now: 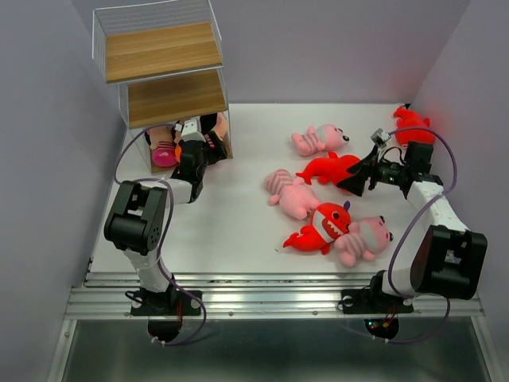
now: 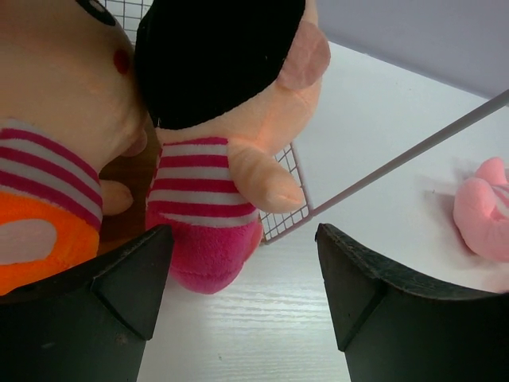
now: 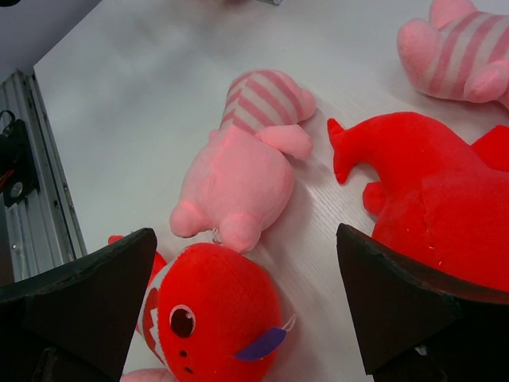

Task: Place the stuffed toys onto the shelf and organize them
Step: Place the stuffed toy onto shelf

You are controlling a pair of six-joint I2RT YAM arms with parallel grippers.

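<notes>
The shelf (image 1: 163, 79) stands at the back left. In its bottom tier sit three black-haired dolls in pink stripes (image 1: 163, 147) (image 1: 213, 131). My left gripper (image 1: 191, 137) is open right in front of them. The left wrist view shows one doll (image 2: 215, 119) just beyond the open left gripper (image 2: 242, 270), with another doll (image 2: 56, 159) to its left. My right gripper (image 1: 351, 181) hangs open beside a red shark (image 1: 330, 169). In the right wrist view, a toothed red shark (image 3: 215, 318) and a pink striped animal (image 3: 238, 175) lie under the open right gripper (image 3: 246, 294).
More toys lie on the white table: a pink animal (image 1: 318, 140) at the back, a pink animal (image 1: 290, 193) in the middle, a shark (image 1: 322, 227) and pink animal (image 1: 364, 239) near the front, and a shark (image 1: 411, 126) at the far right. The shelf's thin wire frame (image 2: 413, 155) crosses the left wrist view.
</notes>
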